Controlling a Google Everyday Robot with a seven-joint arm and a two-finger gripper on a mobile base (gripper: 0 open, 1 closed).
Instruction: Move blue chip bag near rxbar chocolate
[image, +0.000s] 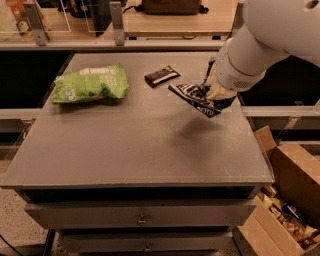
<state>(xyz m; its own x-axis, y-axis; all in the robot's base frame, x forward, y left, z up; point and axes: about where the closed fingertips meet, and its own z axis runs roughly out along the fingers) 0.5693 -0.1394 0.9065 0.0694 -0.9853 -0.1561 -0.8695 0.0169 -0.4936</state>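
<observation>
The blue chip bag, dark navy with white lettering, hangs tilted in the air above the grey table, casting a shadow below it. My gripper is shut on its right end, under the big white arm. The rxbar chocolate, a small flat black bar with white print, lies on the table just up and left of the bag, a short gap away.
A bright green chip bag lies at the table's left rear. Open cardboard boxes stand on the floor at the right. A rail with posts runs behind the table. Drawers sit below the front edge.
</observation>
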